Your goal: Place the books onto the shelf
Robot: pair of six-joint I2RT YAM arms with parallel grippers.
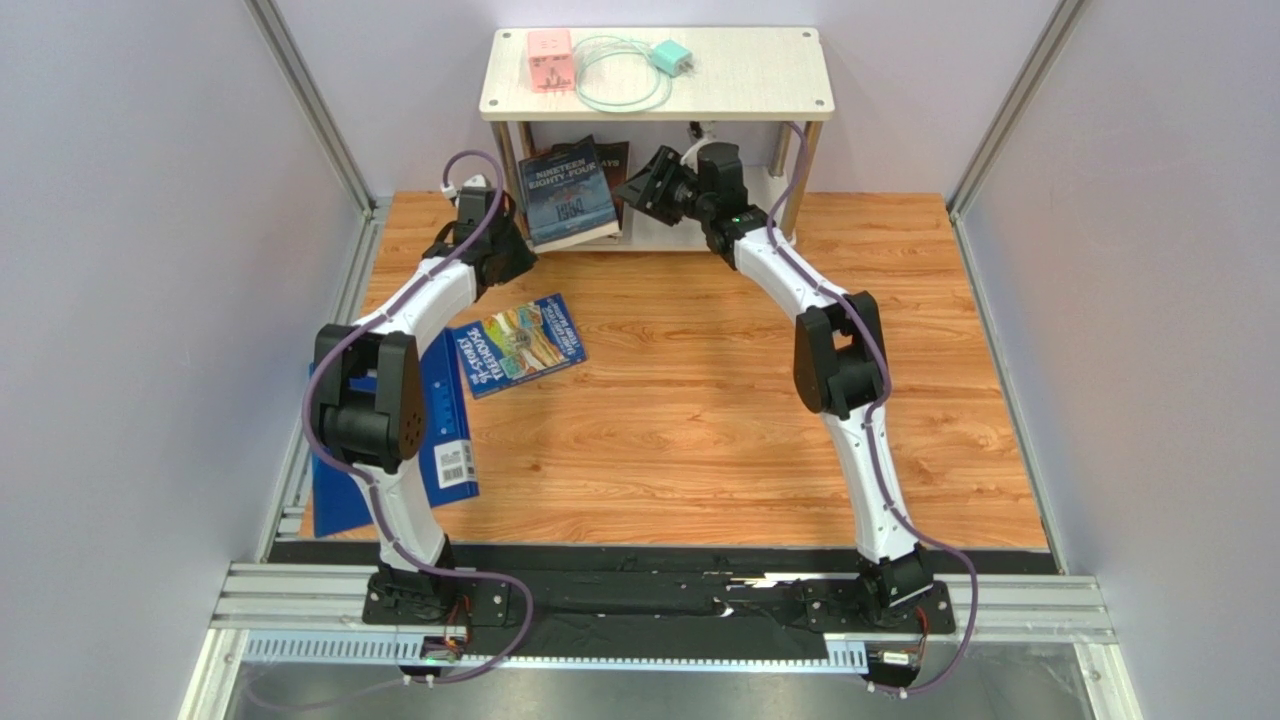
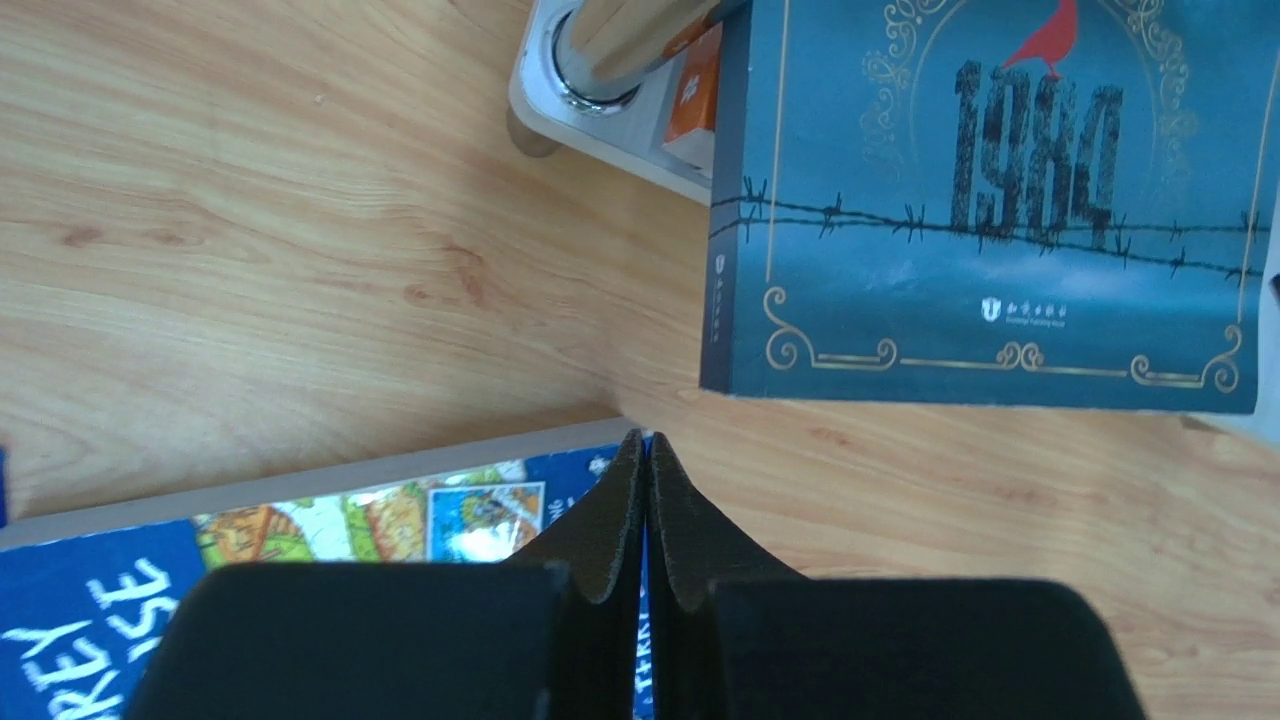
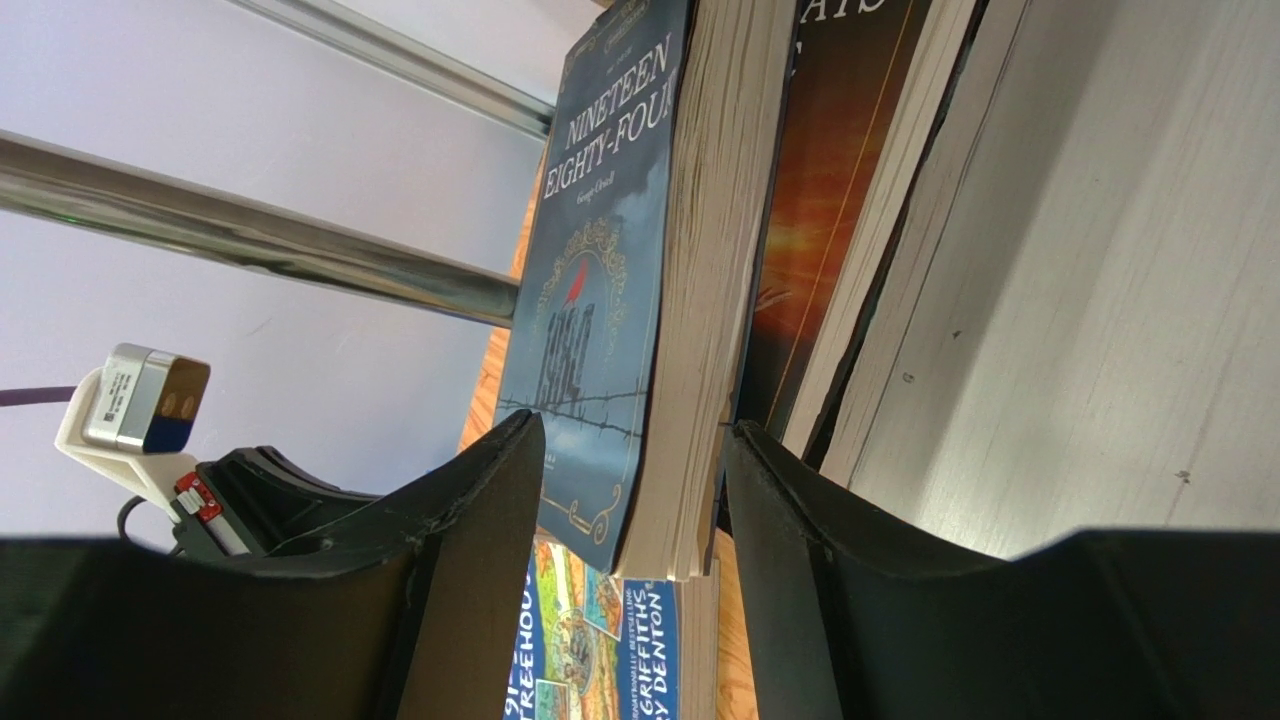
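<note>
Books sit partly on the shelf [image 1: 751,75] and partly on the counter [image 1: 721,405]. The dark blue-grey 1984 paperback [image 1: 568,192] stands tilted on the lower board, leaning back against a dark-covered book [image 3: 819,195]. An orange book [image 2: 694,98] shows at the board's corner, just beside the silver post [image 2: 601,45].

The right pincer [image 3: 631,428] reaches under the top board from the right. Its jaws stand about half apart, one on each side of the 1984 paperback's lower edge. The right finger lies close against the page block, but I cannot tell whether the book is actually clamped.

The left pincer [image 2: 645,443] is fully closed on nothing. It hangs over the far corner of the blue cartoon book [image 1: 519,342], which lies flat on the counter a little out from the shelf. Another blue book [image 1: 446,435] lies by the counter's left edge, partly hidden under the left arm.

Bare wood spans the middle between the arms and runs on to the right edge. Walls stand close along both sides. A pink box [image 1: 549,60] and a teal plug [image 1: 670,59] with its looped cable [image 1: 616,83] sit on the left half of the top board
</note>
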